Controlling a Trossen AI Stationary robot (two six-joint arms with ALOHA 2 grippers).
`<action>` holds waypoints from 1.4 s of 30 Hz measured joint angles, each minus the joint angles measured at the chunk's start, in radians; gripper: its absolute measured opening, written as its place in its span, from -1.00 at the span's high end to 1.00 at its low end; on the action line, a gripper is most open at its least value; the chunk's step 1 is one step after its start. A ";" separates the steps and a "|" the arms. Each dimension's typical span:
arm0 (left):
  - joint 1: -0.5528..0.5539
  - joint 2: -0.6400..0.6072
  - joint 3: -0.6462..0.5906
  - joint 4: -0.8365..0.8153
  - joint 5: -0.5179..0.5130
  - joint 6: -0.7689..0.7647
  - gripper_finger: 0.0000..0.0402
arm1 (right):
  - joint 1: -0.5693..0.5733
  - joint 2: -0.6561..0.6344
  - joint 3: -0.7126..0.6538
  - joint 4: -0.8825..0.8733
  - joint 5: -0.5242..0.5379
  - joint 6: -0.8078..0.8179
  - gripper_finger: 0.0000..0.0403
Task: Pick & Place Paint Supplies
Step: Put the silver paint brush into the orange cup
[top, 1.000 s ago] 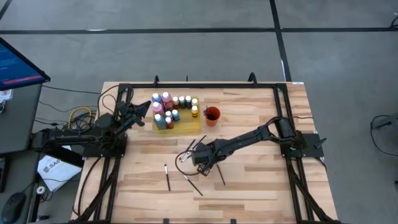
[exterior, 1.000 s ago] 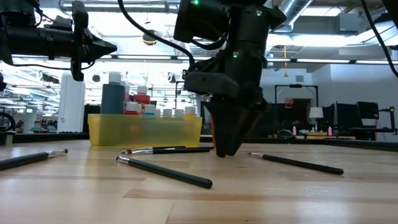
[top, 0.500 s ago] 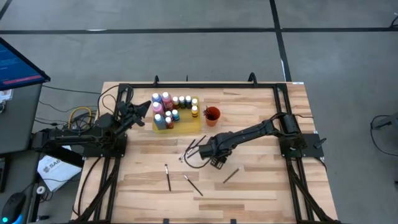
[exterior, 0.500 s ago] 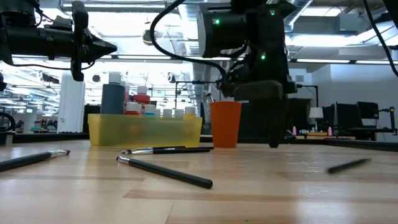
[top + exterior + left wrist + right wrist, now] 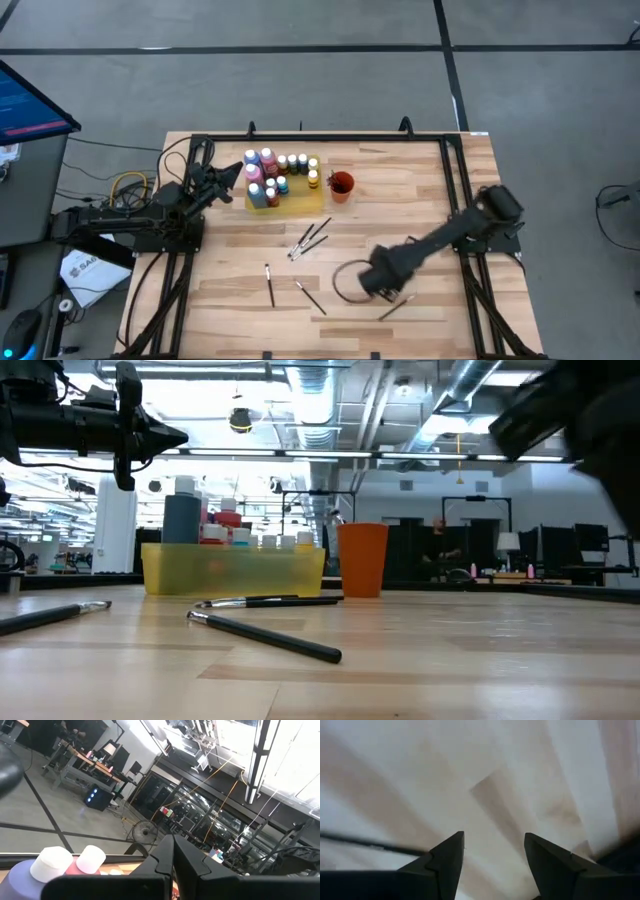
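Several small paint bottles [image 5: 273, 172] with pale caps stand in a yellow tray [image 5: 300, 201] at the table's far middle. Thin dark brushes lie flat on the wood: three together [image 5: 311, 238], one [image 5: 269, 285], one [image 5: 310, 297] and one [image 5: 396, 306] near the front right. My right gripper [image 5: 379, 285] hangs open over the bare wood right beside that last brush [image 5: 365, 845], with nothing between its fingers [image 5: 447, 855]. My left gripper [image 5: 238, 170] waits shut in the air left of the tray, above the bottle caps [image 5: 50, 862].
An orange-red cup [image 5: 341, 186] stands just right of the tray, also seen in the low view [image 5: 362, 560]. A black frame [image 5: 300, 138] runs round the table's edges. Bare wood [image 5: 430, 200] lies between the cup and the right arm's base.
My right gripper has risen from the table and swung fast from the middle toward the near right edge. The brush that lay beside it has shifted the same way, ending farther toward the front right. The left arm and the other brushes kept still.
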 joint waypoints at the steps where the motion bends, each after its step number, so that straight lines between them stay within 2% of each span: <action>1: 0.000 0.000 0.000 0.000 0.000 0.000 0.99 | 0.041 -0.026 -0.016 0.021 0.000 0.009 -0.01; 5: 0.000 0.000 0.000 0.000 0.000 0.000 0.99 | 0.216 -0.092 -0.088 0.136 0.000 -0.055 -0.01; 9: 0.000 0.000 0.000 0.000 0.000 0.000 0.99 | 0.352 -0.077 -0.153 0.214 -0.040 -0.121 -0.01; 20: 0.000 0.000 0.000 0.000 0.000 0.000 0.99 | 0.484 0.090 -0.192 0.342 -0.160 -0.133 0.00; 30: 0.000 0.001 0.000 0.000 0.000 0.000 0.99 | 0.429 0.044 -0.204 0.348 -0.074 -0.171 0.27; 42: 0.001 0.001 0.000 0.000 0.000 0.000 0.99 | 0.258 0.015 -0.206 0.316 -0.063 -0.331 0.29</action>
